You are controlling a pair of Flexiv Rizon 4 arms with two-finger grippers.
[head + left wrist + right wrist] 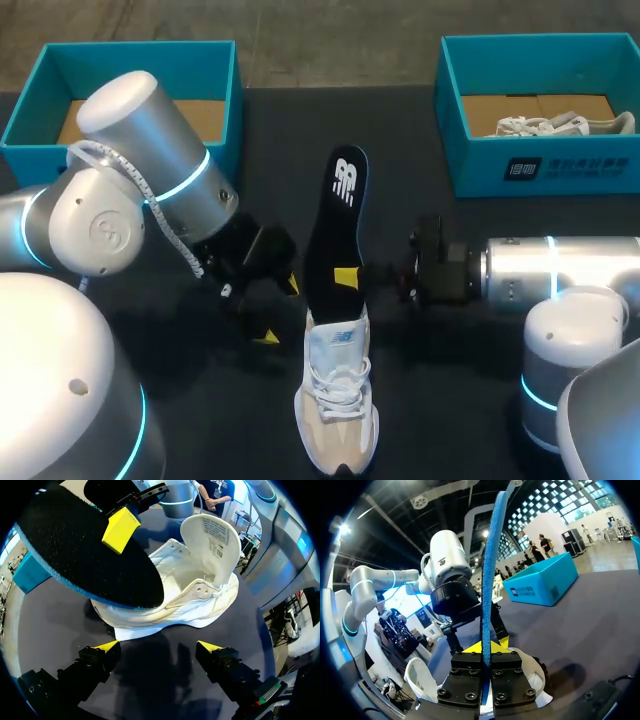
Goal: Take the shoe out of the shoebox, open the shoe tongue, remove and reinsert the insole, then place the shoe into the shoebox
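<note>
Centrally, our right gripper (345, 275) is clamped on the black insole (335, 210). Its long axis runs near to far, with the near end over the heel opening of the white shoe (337, 400), which lies toe-near on the table. Our left gripper (278, 308) hangs with fingers apart just left of the shoe.

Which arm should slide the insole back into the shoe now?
Right: its end effector is shut on the black foam insole above the white sneaker; the left end effector is open and empty.

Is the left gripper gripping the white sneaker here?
No, the left gripper is open, with both yellow tips stopping short of the white lace-up sneaker.
</note>
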